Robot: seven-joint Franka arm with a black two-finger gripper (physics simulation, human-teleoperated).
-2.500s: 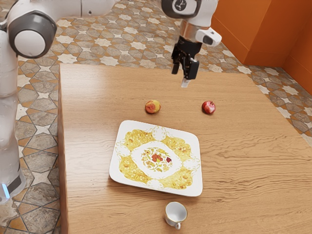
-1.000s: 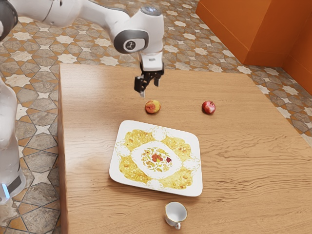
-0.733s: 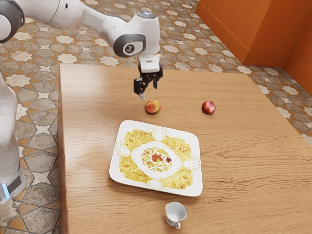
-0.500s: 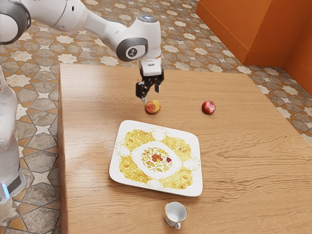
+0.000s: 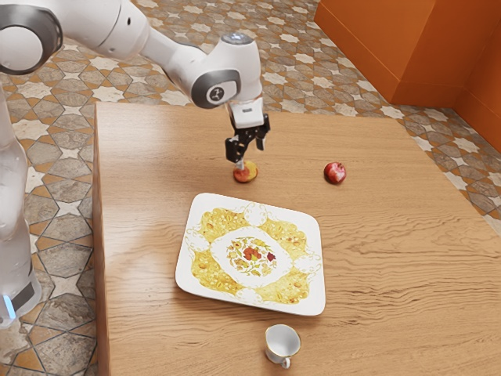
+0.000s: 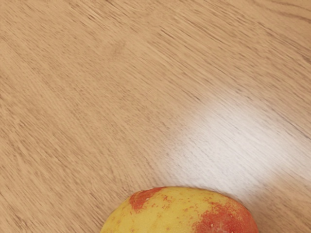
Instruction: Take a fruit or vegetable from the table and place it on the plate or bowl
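Note:
A yellow and red fruit (image 5: 246, 174) lies on the wooden table, just beyond the far edge of the square patterned plate (image 5: 205, 258). My gripper (image 5: 244, 158) hangs straight above that fruit, fingers open and pointing down around its top. In the wrist view the same fruit (image 6: 182, 211) lies close under my hand. A second, dark red fruit (image 5: 335, 172) rests on the table toward the exterior view's right.
A small white cup (image 5: 282, 344) stands near the table's front edge, in front of the plate. The table's left edge (image 5: 97, 235) drops to a tiled floor. Orange walls rise at the far right.
My arm has swung from the far side of the table toward the exterior view's left, then come down and slightly right until the gripper sits just over the yellow and red fruit.

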